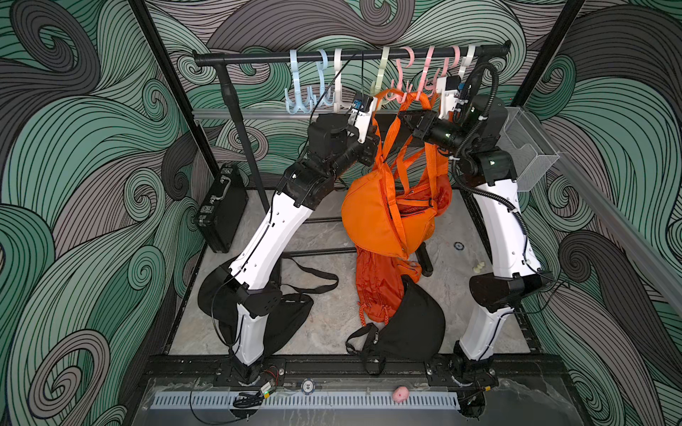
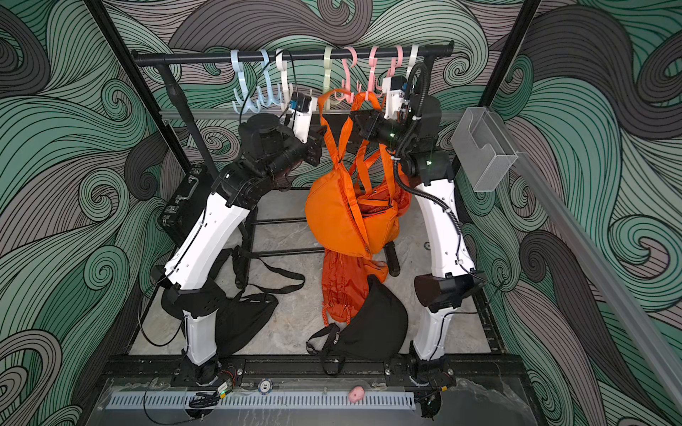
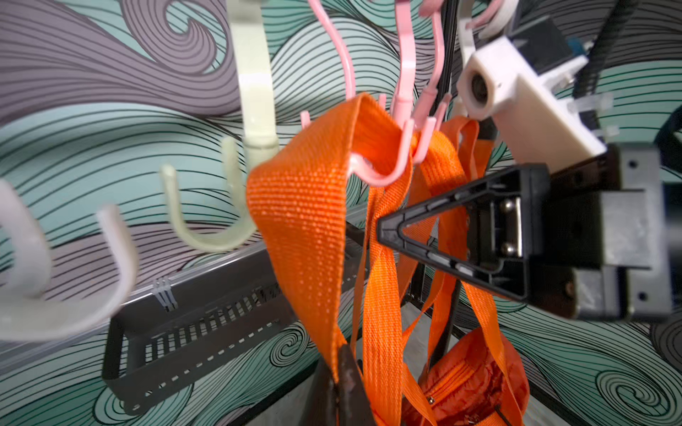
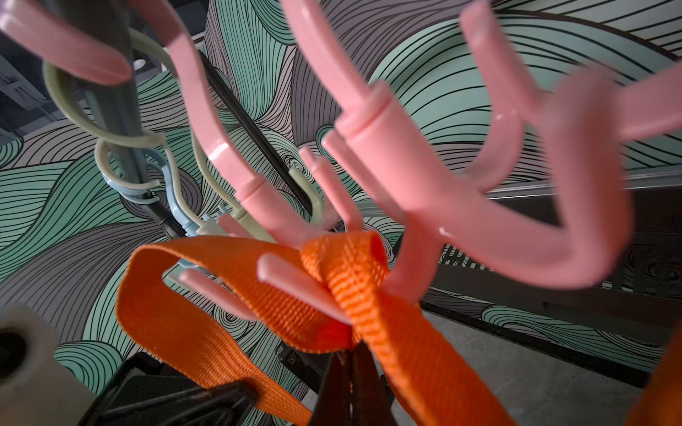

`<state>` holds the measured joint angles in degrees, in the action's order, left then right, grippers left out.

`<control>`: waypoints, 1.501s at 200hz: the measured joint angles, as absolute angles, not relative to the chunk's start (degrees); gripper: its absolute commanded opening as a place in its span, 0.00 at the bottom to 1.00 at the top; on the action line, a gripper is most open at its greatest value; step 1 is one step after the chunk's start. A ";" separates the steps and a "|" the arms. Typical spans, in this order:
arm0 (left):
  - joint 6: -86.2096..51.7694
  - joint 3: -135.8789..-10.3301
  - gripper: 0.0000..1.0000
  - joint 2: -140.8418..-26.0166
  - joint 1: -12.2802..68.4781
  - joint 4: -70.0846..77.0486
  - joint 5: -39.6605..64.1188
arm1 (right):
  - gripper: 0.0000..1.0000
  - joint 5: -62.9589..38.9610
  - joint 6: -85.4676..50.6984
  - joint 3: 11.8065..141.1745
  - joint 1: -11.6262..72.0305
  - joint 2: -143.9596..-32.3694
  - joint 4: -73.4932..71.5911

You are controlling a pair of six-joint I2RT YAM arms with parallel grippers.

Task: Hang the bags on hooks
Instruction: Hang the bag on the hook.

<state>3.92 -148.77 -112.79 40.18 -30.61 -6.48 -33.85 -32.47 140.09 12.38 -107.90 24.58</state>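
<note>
The orange bag point(image 1: 372, 217) hangs clear of the bench point(image 1: 324, 332), below the black rail point(image 1: 258, 57). Its strap point(image 3: 302, 206) is looped over a prong of a pink hook point(image 3: 387, 177) on that rail. The left gripper point(image 3: 341, 369) is closed on the strap to one side of the hook. The right gripper point(image 4: 348, 369) is closed on the strap just below the prong. A black bag point(image 1: 413, 328) lies on the bench beneath.
</note>
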 measured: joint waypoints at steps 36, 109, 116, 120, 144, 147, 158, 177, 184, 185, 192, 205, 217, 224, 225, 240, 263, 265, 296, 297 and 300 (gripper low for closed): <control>3.42 -148.86 0.00 -113.19 40.58 -31.62 -6.33 | 0.00 -33.74 -32.29 139.94 12.38 -107.90 24.64; 3.49 -148.66 0.00 -116.33 47.35 -33.23 -6.63 | 0.00 -33.30 -32.14 132.60 12.97 -105.14 22.85; 3.49 -148.59 0.00 -116.75 47.90 -33.26 -6.85 | 0.00 -33.30 -32.14 132.31 13.06 -105.01 22.65; 3.51 -148.59 0.00 -116.95 48.16 -33.23 -7.07 | 0.00 -33.30 -32.14 132.27 13.17 -105.01 22.48; 4.05 -148.62 0.00 -117.97 48.90 -32.91 -8.45 | 0.00 -33.26 -32.08 132.27 13.69 -105.01 21.96; 4.14 -148.70 0.00 -118.06 48.90 -32.91 -8.58 | 0.00 -33.23 -32.08 132.27 13.74 -105.01 21.96; 4.82 -149.23 0.00 -118.30 48.90 -33.01 -9.34 | 0.00 -33.17 -32.03 132.27 13.93 -105.01 21.96; 6.52 -151.00 0.00 -118.50 48.86 -33.08 -11.03 | 0.00 -33.15 -31.92 132.00 13.93 -105.01 21.96; 7.03 -151.50 0.00 -118.48 48.82 -32.95 -11.68 | 0.00 -33.12 -31.90 131.96 13.98 -105.01 21.96; 7.20 -151.59 0.00 -118.41 48.77 -32.93 -11.77 | 0.00 -33.12 -31.88 131.96 13.98 -105.01 21.96; 7.53 -151.85 0.00 -118.17 48.42 -32.88 -12.27 | 0.00 -33.01 -31.81 131.83 13.98 -105.01 21.93; 7.75 -151.85 0.00 -117.51 47.77 -32.84 -12.73 | 0.00 -32.95 -31.68 131.61 13.98 -105.01 21.93; 7.46 -151.83 0.00 -116.95 46.85 -32.88 -12.69 | 0.00 -32.88 -31.55 131.52 13.98 -105.01 21.89; 7.09 -151.81 0.00 -116.62 46.06 -32.91 -12.47 | 0.00 -32.84 -31.51 131.50 13.98 -105.01 21.89; 6.96 -151.81 0.00 -116.49 45.84 -32.91 -12.45 | 0.00 -32.84 -31.51 131.50 13.98 -105.01 21.89; 6.28 -151.79 0.00 -115.70 44.23 -32.95 -11.84 | 0.00 -32.77 -31.48 131.50 13.98 -105.01 21.87; 5.26 -151.79 0.00 -114.61 42.54 -32.88 -10.85 | 0.00 -32.71 -31.51 131.50 14.06 -105.01 21.87; 5.17 -151.81 0.00 -114.54 42.50 -32.91 -10.70 | 0.00 -32.69 -31.51 131.50 14.09 -105.01 21.87; 3.97 -152.66 0.00 -114.15 43.05 -33.04 -8.43 | 0.00 -32.23 -31.46 131.07 14.57 -104.90 21.63; 3.95 -152.70 0.00 -114.15 43.09 -33.04 -8.29 | 0.00 -32.21 -31.46 130.98 14.59 -104.88 21.58; 3.88 -152.83 0.00 -114.15 43.24 -33.06 -8.25 | 0.00 -32.10 -31.46 130.78 14.59 -104.84 21.56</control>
